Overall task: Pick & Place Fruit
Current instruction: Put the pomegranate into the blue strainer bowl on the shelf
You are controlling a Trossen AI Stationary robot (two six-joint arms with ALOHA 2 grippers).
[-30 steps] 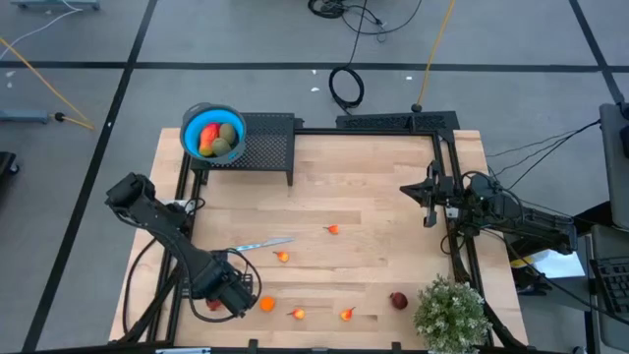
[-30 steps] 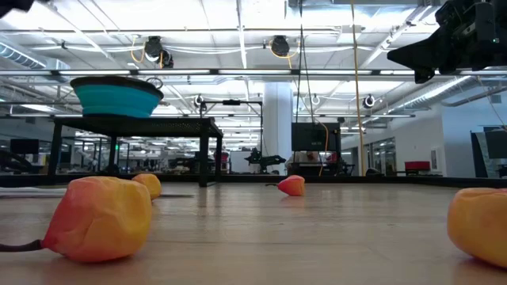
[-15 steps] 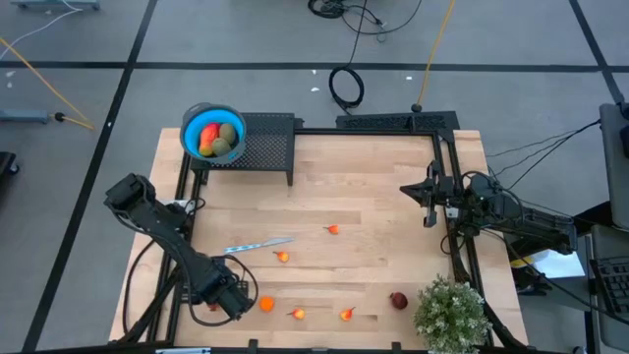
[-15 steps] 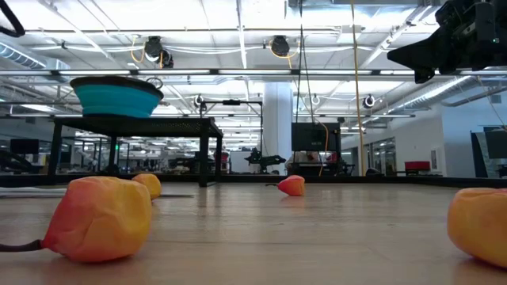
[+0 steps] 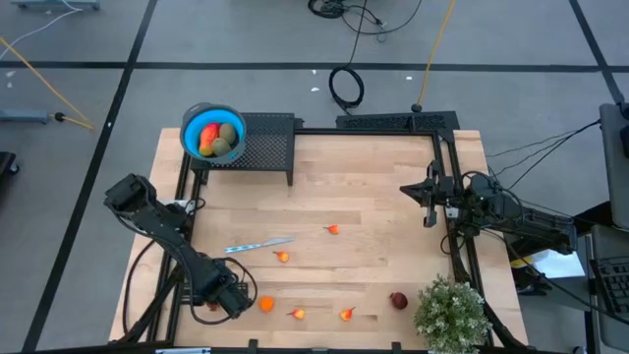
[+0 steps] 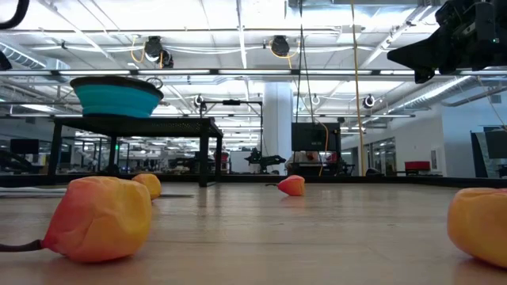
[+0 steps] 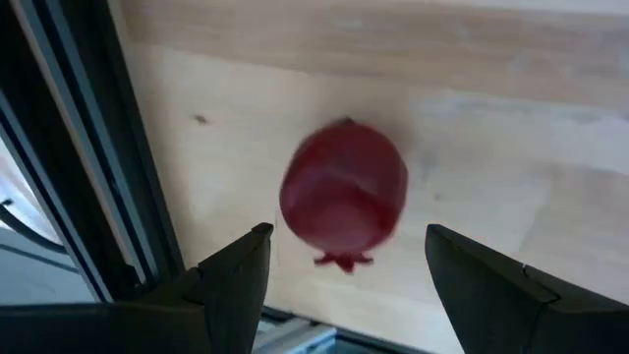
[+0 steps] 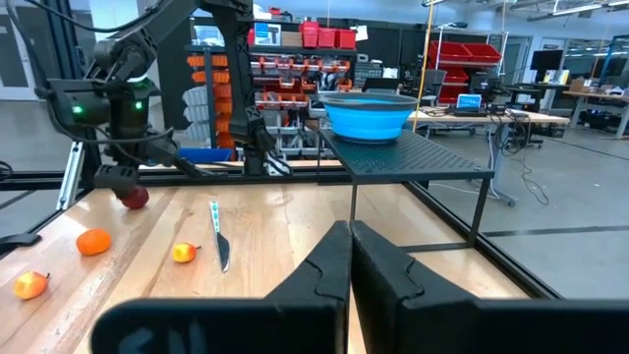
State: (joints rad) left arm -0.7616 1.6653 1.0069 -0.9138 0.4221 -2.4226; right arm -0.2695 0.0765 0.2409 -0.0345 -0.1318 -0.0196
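A dark red round fruit (image 7: 344,197) lies on the wooden table (image 5: 373,206) near its near left corner. My left gripper (image 7: 349,261) hangs open just above it, pointing steeply down, one finger on either side and clear of it. The right wrist view shows the same fruit (image 8: 135,197) under that gripper (image 5: 220,299). Loose on the table are an orange fruit (image 5: 266,304), small orange ones (image 5: 298,314) (image 5: 346,315) (image 5: 283,257) (image 5: 333,229) and another dark red one (image 5: 398,300). My right gripper (image 5: 429,202) waits shut at the table's right edge.
A blue bowl (image 5: 213,131) holding fruit stands on a black mesh stand (image 5: 265,143) at the far left. A silver knife (image 5: 257,244) lies left of the middle. A potted plant (image 5: 452,313) fills the near right corner. A black frame rail (image 7: 79,167) runs beside the red fruit.
My left gripper has come down toward the dark red fruit at the near left corner, tipping a little more steeply, and has stayed open. The fruit has not moved.
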